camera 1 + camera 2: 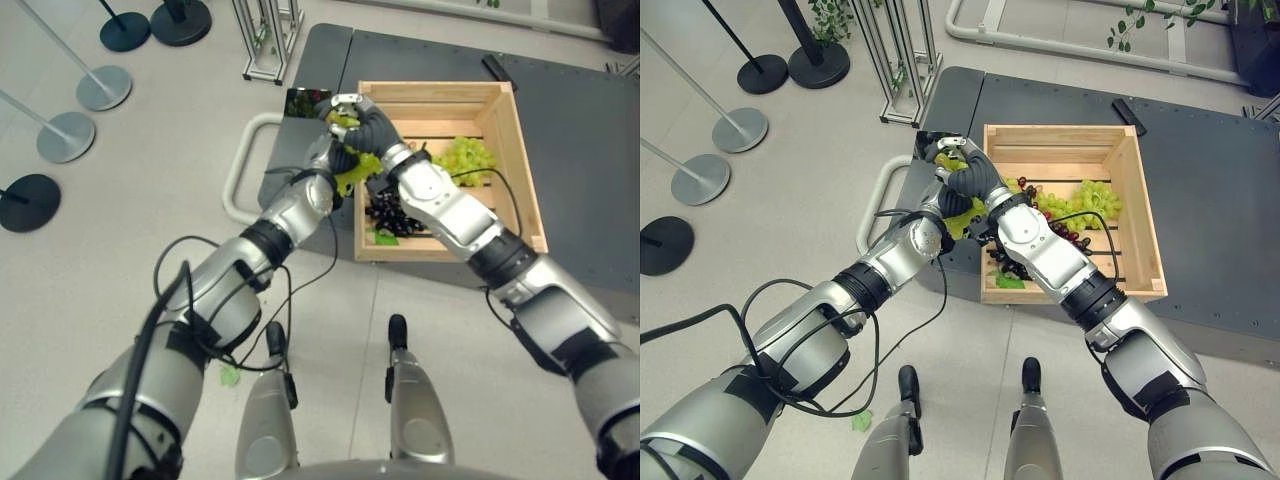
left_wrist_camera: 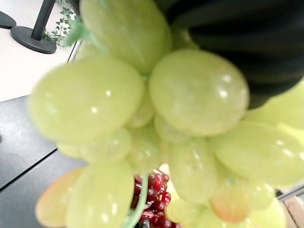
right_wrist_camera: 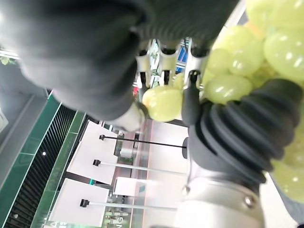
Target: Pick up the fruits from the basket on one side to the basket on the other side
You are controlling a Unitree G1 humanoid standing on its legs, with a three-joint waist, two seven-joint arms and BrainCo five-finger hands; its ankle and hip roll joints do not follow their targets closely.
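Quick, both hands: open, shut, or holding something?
Left hand: shut on the green grapes, at the crate's left edge.
Right hand: meets the left on the same bunch; it is shut on the grapes too.

No text, label, number or sign can be read anywhere. The white boards (image 3: 102, 156) seen past the fingers (image 3: 164, 64) in the right wrist view are blank or too blurred to make out.
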